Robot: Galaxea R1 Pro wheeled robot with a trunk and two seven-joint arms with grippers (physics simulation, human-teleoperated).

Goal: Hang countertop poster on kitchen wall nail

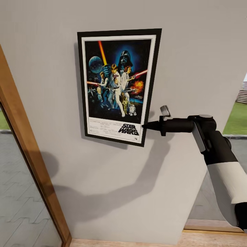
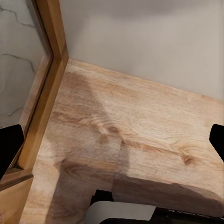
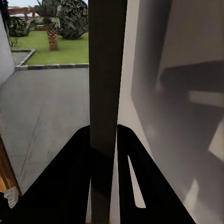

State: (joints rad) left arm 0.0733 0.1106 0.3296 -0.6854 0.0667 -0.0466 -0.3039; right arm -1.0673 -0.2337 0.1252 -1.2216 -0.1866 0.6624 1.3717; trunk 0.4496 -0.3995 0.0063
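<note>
The right gripper (image 1: 146, 126) pinches the poster (image 1: 118, 85) at its five-o'clock corner, fingers narrowed on the frame edge; the poster's long axis runs roughly twelve-to-six against the wall (image 1: 192, 51).

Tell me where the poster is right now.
In the head view the poster is flat against the grey wall, upper centre, with the right gripper at its lower right corner, beside the wooden frame.

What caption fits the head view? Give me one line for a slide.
Right gripper pinching the lower right edge of the black-framed Star Wars poster against the plain light grey wall.
</note>
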